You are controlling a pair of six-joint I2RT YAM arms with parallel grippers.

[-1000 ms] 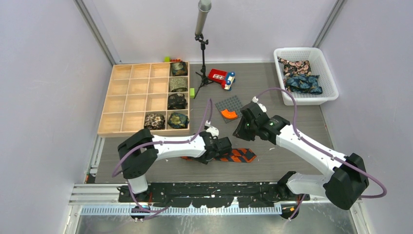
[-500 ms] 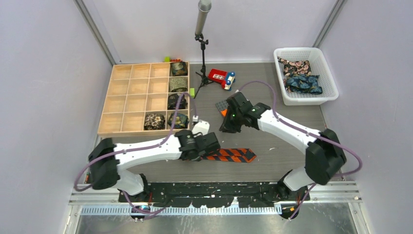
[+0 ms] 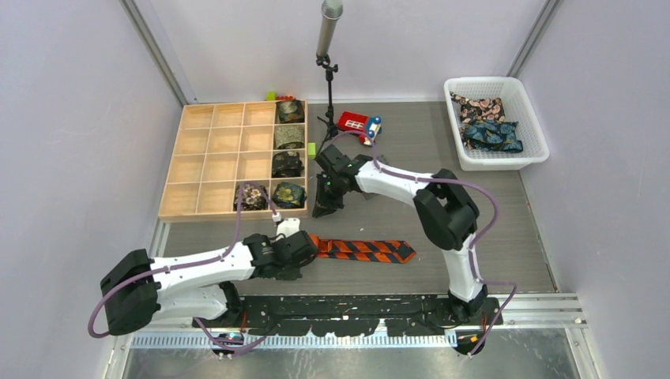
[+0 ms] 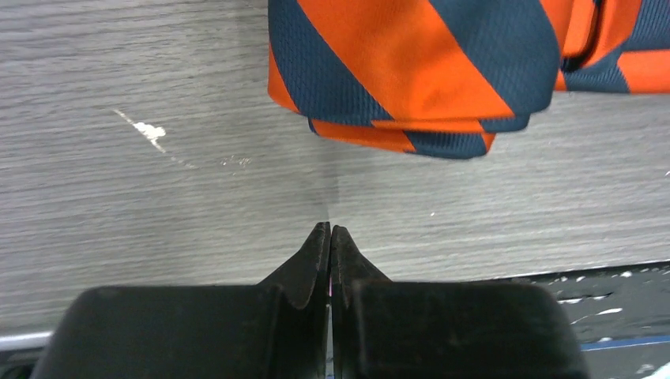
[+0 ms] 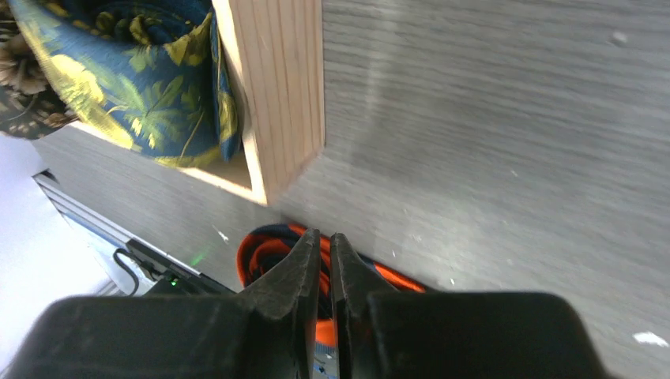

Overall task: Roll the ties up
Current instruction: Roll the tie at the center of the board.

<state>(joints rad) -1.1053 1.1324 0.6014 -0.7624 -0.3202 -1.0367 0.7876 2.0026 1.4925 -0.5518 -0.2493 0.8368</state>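
5 rolled ties (image 3: 289, 139) in box (image 3: 213, 158), 1 striped tie (image 3: 371, 250), approx. 2 loose ties (image 3: 491, 134) in basket (image 3: 494, 82)

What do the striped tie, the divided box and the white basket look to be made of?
The striped tie looks like woven fabric with a slight sheen; a fine ribbed weave shows up close. The divided box seems to be pale bare wood; grain lines run along its wall. The white basket is probably moulded plastic, going by its even lattice walls.
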